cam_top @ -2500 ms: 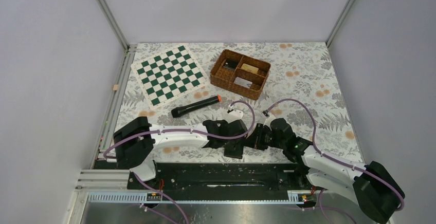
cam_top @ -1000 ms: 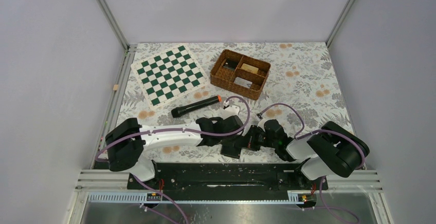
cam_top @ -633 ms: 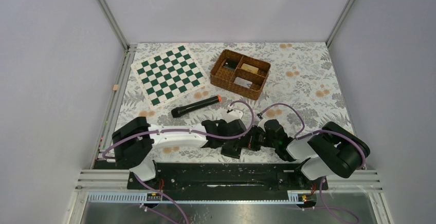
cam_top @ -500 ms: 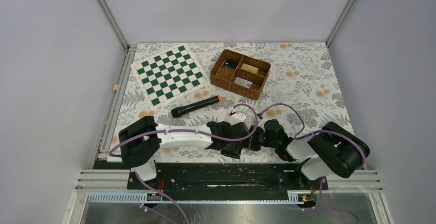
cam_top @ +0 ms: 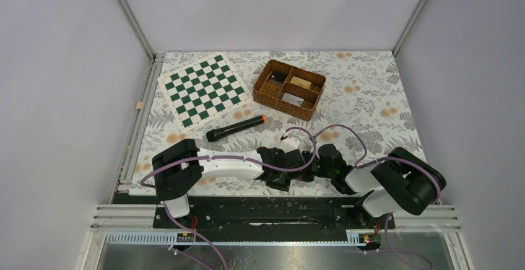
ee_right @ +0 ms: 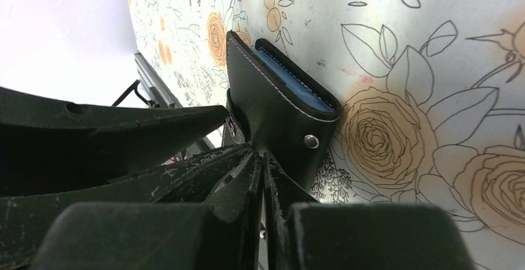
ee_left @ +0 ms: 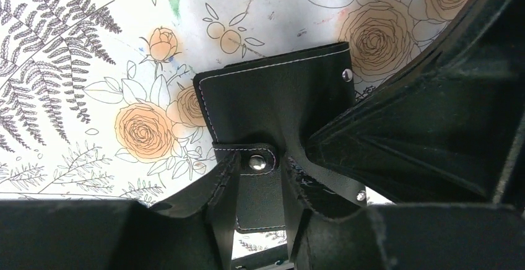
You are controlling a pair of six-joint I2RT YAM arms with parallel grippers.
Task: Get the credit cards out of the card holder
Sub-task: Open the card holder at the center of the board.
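Floral-patterned tabletop (cam_top: 371, 96) near its front edge: flat black stitched-leather bifold card holder (ee_left: 278, 106), closed, light and pliable, left gripper (ee_left: 257, 220) open around its snap tab (ee_left: 255, 161) and right gripper (ee_right: 260, 177) pinching a cover edge.

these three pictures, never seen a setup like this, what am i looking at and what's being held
Two robot arms are bolted at the near edge of a flowered table. One picture looks down from above; the other two come from cameras on the wrists. Farther back lie a chessboard, a wicker basket and a black tube with an orange tip. Near the front, the left claw and the right claw both meet a closed black wallet. The right one seems to pinch its edge; the left straddles its snap tab. No cards show yet.
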